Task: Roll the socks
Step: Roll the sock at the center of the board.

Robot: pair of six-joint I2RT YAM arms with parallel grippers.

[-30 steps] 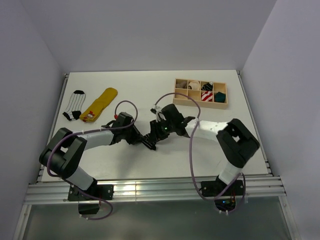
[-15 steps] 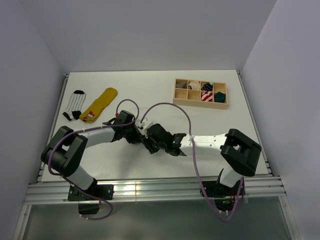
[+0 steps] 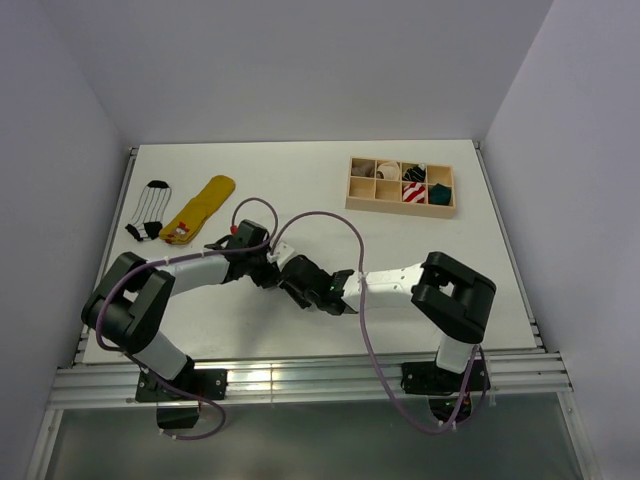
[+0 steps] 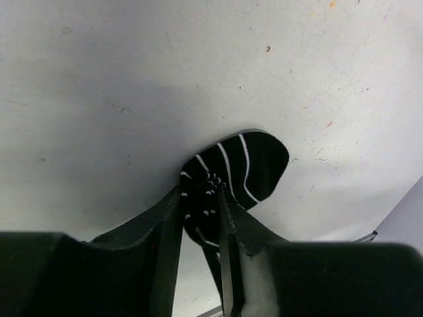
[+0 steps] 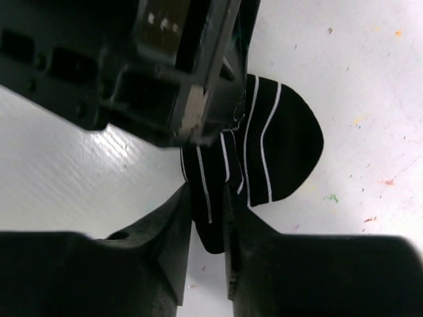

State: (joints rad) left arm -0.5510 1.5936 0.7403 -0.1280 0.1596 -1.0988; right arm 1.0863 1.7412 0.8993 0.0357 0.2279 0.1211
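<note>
A black sock with thin white stripes (image 4: pixel 246 165) lies on the white table, bunched at one end. My left gripper (image 4: pixel 200 201) is slightly open around the bunched end. My right gripper (image 5: pixel 208 198) is closing on the same sock (image 5: pixel 281 145) from the opposite side. In the top view the two grippers, left (image 3: pixel 268 272) and right (image 3: pixel 297 283), meet nose to nose at the table's middle front and hide the sock. The left gripper's body (image 5: pixel 178 59) fills the top of the right wrist view.
A white sock with black stripes (image 3: pixel 150 210) and a yellow sock (image 3: pixel 200 208) lie at the far left. A wooden compartment box (image 3: pixel 400 203) at the back right holds rolled socks, among them a red-and-white one (image 3: pixel 413 193) and a dark green one (image 3: pixel 440 194).
My right arm has swung down toward the near edge and stretched low across the table, its gripper closing in on the left gripper at the sock. The left arm has barely moved.
</note>
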